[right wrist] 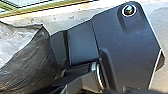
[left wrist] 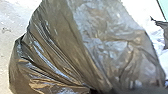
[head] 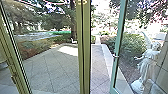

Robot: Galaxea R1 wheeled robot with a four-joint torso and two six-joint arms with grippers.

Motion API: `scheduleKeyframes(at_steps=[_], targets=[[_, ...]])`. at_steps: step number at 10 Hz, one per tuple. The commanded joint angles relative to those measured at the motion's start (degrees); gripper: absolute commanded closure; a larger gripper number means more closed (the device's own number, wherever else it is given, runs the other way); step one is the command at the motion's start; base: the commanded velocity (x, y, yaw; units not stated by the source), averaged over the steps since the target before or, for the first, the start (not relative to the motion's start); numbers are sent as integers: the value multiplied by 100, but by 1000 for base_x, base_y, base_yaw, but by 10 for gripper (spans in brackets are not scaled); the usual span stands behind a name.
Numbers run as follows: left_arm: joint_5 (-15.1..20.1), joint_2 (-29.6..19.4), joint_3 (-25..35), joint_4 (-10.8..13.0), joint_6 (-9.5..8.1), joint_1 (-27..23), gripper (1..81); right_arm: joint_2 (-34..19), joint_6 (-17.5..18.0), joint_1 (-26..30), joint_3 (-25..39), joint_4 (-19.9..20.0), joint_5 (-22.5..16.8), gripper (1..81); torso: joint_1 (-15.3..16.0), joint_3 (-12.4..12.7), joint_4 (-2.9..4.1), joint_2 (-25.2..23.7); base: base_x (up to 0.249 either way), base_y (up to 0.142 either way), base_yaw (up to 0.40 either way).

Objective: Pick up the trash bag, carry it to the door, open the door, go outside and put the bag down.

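Trash bag (left wrist: 62, 47), dark and glossy, is bulging close before left wrist camera, its film creasing in long folds; pale ground (left wrist: 10, 27) is showing beside it. Right wrist view: crumpled dark plastic is lying near robot's own plate; cannot tell if same bag. Grip state, left and right: cannot tell. Head view: green-framed glass door (head: 119, 37) is standing open, right of upright post (head: 85, 50). Paving (head: 99, 62) is running outward through gap. White statue (head: 146, 62) is standing near bushes (head: 133, 45).
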Motion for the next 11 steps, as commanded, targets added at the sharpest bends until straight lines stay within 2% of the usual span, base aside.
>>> scheduleKeyframes(at_steps=[1, 3, 5, 9, 11], targets=[[347, 6, -16, 80, 69, -349, 811, 162, -1, 250, -124, 118, -102, 10, 0, 0, 0, 0, 0, 0, 0], [347, 50, -16, 80, 130, -349, 811, 170, -10, 199, -133, 118, -14, 10, 0, 0, 0, 0, 0, 0, 0], [364, 93, -7, 80, 315, -340, 811, 179, -10, 199, -141, 101, -14, 10, 0, 0, 0, 0, 0, 0, 0], [373, 85, -16, 97, 333, -349, 811, 223, -45, 198, -133, 57, -14, 10, -2, 0, 0, -2, 0, 0, 0], [408, 85, -15, 194, 341, -349, 811, 232, -45, 190, -133, 57, -14, 10, -2, 0, 0, -2, 0, 0, 0]])
